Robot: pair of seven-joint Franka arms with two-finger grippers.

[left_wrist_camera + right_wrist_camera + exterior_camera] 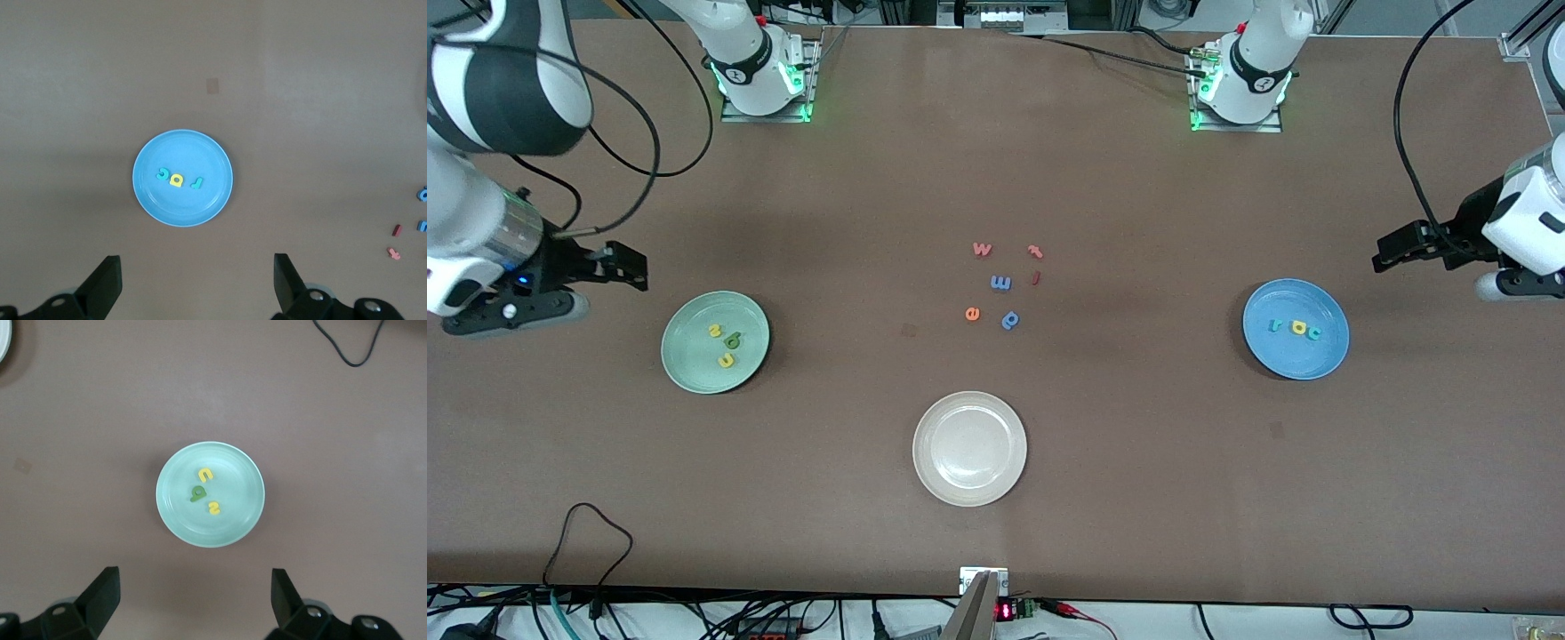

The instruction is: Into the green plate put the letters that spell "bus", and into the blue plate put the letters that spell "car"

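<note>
1. Green plate (673, 351): found toward the right arm's end of the table. The green "b" (733, 339), yellow "u" (727, 360) and yellow "s" (715, 331) were all lying inside it, close together near its middle.
2. Blue plate (1332, 356): found toward the left arm's end of the table. The teal "c" (1313, 333), yellow "a" (1297, 328) and teal "r" (1274, 326) were lying in a short row inside it.
3. Cream-white plate (969, 449): nearer the front camera than the other two plates; nothing was seen in it.
4. Leftover letters (1005, 283): a loose cluster at mid-table, between the two coloured plates and well apart from both; none were needed for either word.
5. Right gripper (193, 603): raised over the table just beside the green plate, fingers spread wide, nothing held.
6. Left gripper (197, 283): raised over the table near the blue plate, fingers spread wide, nothing held.
7. Stage judged: both words appeared delivered, so only withdrawal seemed left.
8. Handling note: the arms would best be lifted straight up and drawn toward their bases, fingers kept apart and clear of the rims, so that no plate is nudged. The foam letters were judged light enough to shift at a slight knock.
</note>
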